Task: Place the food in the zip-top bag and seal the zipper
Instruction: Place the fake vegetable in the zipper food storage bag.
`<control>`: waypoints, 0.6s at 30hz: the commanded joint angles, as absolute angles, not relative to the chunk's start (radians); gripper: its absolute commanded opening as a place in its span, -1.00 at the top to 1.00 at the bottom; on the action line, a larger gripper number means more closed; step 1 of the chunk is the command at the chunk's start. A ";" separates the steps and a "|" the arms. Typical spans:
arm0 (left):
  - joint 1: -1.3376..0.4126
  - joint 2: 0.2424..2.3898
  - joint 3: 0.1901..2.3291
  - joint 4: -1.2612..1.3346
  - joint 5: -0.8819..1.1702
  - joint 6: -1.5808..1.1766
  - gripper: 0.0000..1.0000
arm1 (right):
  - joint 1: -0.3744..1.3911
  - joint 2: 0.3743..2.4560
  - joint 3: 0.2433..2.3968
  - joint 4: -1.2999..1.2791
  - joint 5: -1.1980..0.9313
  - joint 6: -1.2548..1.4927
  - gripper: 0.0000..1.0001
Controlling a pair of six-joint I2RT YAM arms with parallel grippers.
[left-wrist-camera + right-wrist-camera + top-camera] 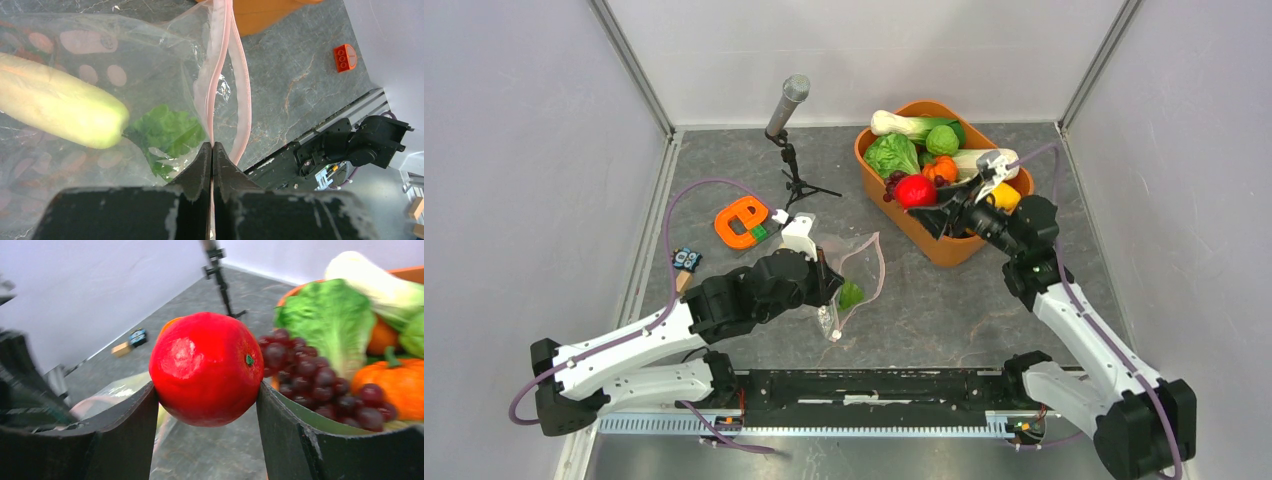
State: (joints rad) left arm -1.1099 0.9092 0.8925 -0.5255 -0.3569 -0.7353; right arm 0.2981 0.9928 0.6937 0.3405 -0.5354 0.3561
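The clear zip-top bag (861, 262) hangs from my left gripper, left of the orange tub (946, 250). My left gripper (828, 278) is shut on one lip of its pinkish zipper (220, 75) and holds the mouth open; the jaws (212, 150) pinch the strip. Inside the bag (100, 60) lie a pale radish (55, 105) and its green leaves (170, 130). My right gripper (929, 205) grips a red round fruit (915, 190), held over the tub's left rim. In the right wrist view the fruit (206, 367) sits between the fingers. Grapes (310, 380), lettuce (330, 320) and a pumpkin (390, 385) lie in the tub.
A microphone on a small tripod (789, 110) stands at the back. An orange block (742, 222) and a small blue board (686, 259) lie left of the bag. A black rail (874, 390) runs along the near edge. Grey walls close in both sides.
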 commanded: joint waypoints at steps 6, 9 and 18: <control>-1.107 0.894 0.901 -0.480 -0.373 -0.721 0.96 | 0.432 0.889 0.592 0.369 -0.797 0.308 -0.06; -1.107 0.890 0.902 -0.478 -0.377 -0.719 0.96 | 0.473 0.879 0.557 0.332 -0.805 0.278 -0.06; -1.107 0.884 0.901 -0.464 -0.365 -0.707 0.96 | 0.575 0.935 0.557 0.233 -0.761 0.193 -0.09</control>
State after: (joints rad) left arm -1.1099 0.9016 0.8925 -0.5201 -0.3611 -0.7349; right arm 0.5419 0.9066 0.5316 0.2726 -0.7849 0.2535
